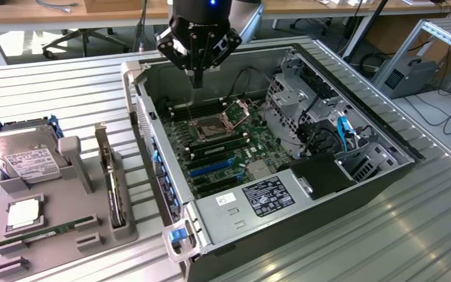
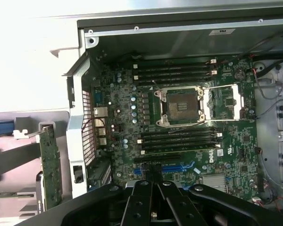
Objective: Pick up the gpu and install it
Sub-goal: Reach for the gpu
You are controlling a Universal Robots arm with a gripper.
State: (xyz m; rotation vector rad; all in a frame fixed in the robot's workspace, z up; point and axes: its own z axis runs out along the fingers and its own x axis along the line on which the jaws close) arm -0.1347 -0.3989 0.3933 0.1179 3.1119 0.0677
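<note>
The gpu (image 1: 115,191) stands on its edge in a slot of the grey holder tray (image 1: 61,247), at the exterior view's left, with its silver bracket pointing up. Its green board (image 2: 50,165) also appears in the wrist view beside the case wall. My gripper (image 1: 197,79) hangs over the back of the open computer case (image 1: 304,194), well apart from the gpu. It is shut with nothing in it. In the wrist view its black fingers (image 2: 142,197) meet above the motherboard (image 2: 127,117), near the blue card slots (image 2: 179,167).
On the holder tray are a silver hard drive (image 1: 22,155), a processor chip (image 1: 23,214) and a thin RAM stick (image 1: 45,232). Inside the case are an open CPU socket (image 1: 209,128), a drive cage (image 1: 292,111) and a power supply (image 1: 265,197). A ribbed metal table (image 1: 382,235) surrounds it.
</note>
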